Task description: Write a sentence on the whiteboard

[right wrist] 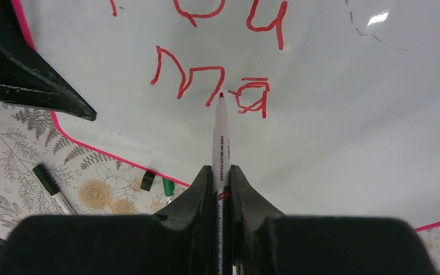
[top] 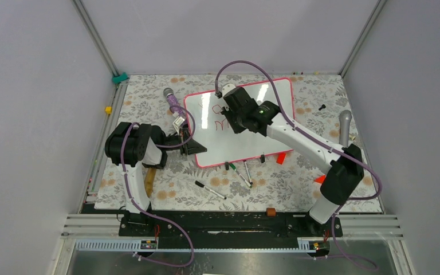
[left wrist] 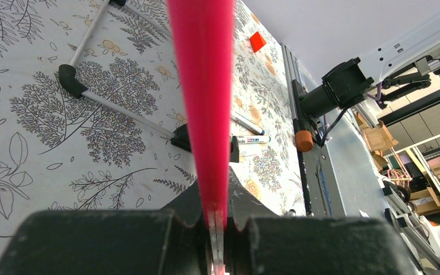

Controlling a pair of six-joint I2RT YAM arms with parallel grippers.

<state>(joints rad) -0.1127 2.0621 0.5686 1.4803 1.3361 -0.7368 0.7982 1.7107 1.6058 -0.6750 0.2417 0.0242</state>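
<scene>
The whiteboard (top: 243, 143) lies tilted on the flowered table, pink-red frame all round. Red letters of the sentence (right wrist: 206, 74) show in two lines, an upper line cut off by the view's top edge and "Ma" below; they also show in the top view (top: 216, 116). My right gripper (right wrist: 222, 172) is shut on a white marker (right wrist: 220, 134) with its red tip at the board, between the "M" and the "a". My left gripper (left wrist: 215, 197) is shut on the board's pink frame (left wrist: 203, 86) at the near left corner (top: 197, 148).
Loose markers (top: 210, 189) (top: 242, 173) lie on the table in front of the board, with a black one near in the right wrist view (left wrist: 120, 109). Red caps (top: 281, 158) (top: 320, 179), a black clip (top: 262, 157), two microphones (top: 344, 123) (top: 171, 97) surround the board.
</scene>
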